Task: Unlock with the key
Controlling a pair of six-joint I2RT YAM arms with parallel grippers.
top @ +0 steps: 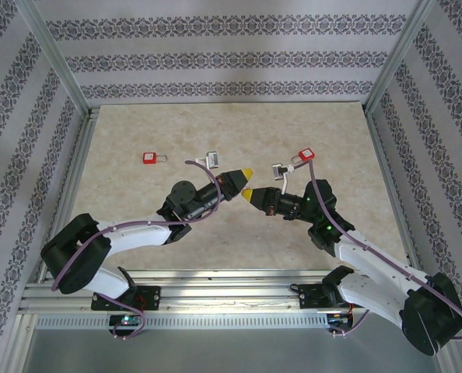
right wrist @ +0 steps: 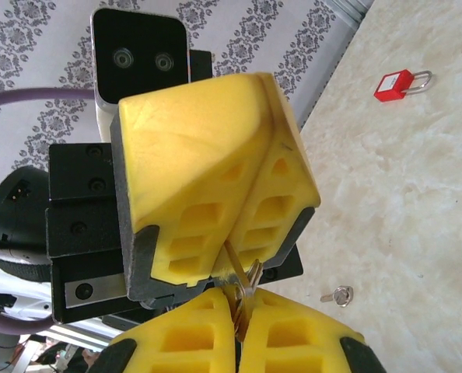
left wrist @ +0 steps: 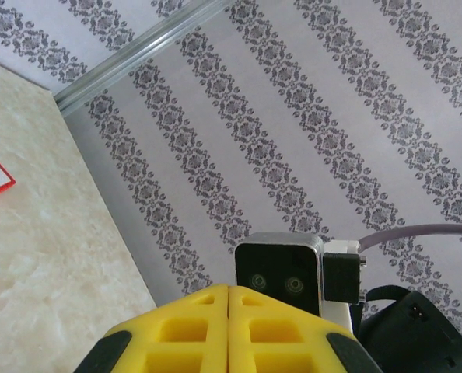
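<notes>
Thin brass key [right wrist: 235,268] bridges tips; left gripper [right wrist: 229,247], right gripper [right wrist: 237,322] jaws both clenched on it.

Padlock [right wrist: 394,85] glossy plastic; key [right wrist: 239,289] metal; fingers [right wrist: 293,346] matt, probably plastic.

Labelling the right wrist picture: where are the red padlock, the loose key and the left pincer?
red padlock [right wrist: 393,86]: right wrist view, its red body.
loose key [right wrist: 339,295]: right wrist view, its head.
left pincer [right wrist: 229,242]: right wrist view, where its yellow fingertips meet.
</notes>
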